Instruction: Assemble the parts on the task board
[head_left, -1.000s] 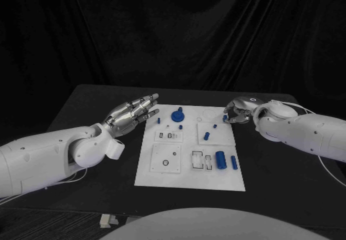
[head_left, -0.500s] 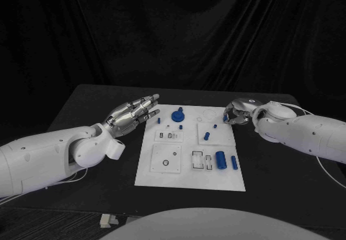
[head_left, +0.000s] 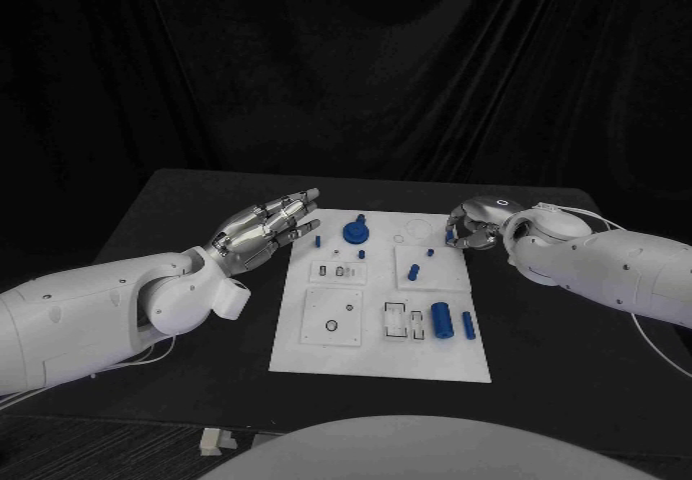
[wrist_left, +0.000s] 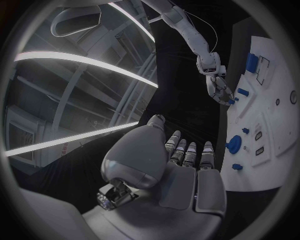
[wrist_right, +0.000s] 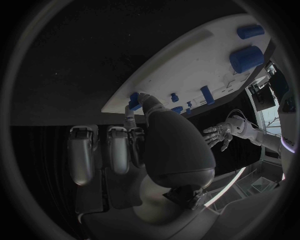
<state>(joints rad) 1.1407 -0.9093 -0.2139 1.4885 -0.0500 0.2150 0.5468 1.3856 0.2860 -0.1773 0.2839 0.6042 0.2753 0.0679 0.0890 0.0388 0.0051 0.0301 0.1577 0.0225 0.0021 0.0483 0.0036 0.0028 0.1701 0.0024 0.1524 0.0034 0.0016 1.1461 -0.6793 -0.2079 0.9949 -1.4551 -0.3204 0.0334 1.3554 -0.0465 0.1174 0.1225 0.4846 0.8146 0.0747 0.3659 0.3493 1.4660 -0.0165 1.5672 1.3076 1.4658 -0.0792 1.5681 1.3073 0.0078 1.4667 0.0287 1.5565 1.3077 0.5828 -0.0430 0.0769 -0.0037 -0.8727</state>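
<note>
The white task board (head_left: 378, 352) lies mid-table. On it are a blue round knob (head_left: 353, 233), a small peg (head_left: 414, 270), a thick blue cylinder (head_left: 441, 320) and a slim blue bar (head_left: 467, 323). My right hand (head_left: 475, 225) hovers at the board's far right corner, its fingers curled. Thumb and a finger pinch a small blue part (wrist_right: 133, 100) at the board's edge (wrist_right: 187, 60). From the left wrist, that hand (wrist_left: 219, 89) and the part (wrist_left: 231, 101) can be seen. My left hand (head_left: 268, 227) floats left of the board, fingers straight and apart, holding nothing.
The board has white recessed plates (head_left: 335, 318) and empty slots (head_left: 402, 319) on its near half. Black table (head_left: 173, 300) surrounds it, with free room on both sides and in front. A dark curtain hangs behind.
My right hand has drawn slightly in over the board's far right corner, and its fingers now hide more of the blue part. The left hand has not moved.
</note>
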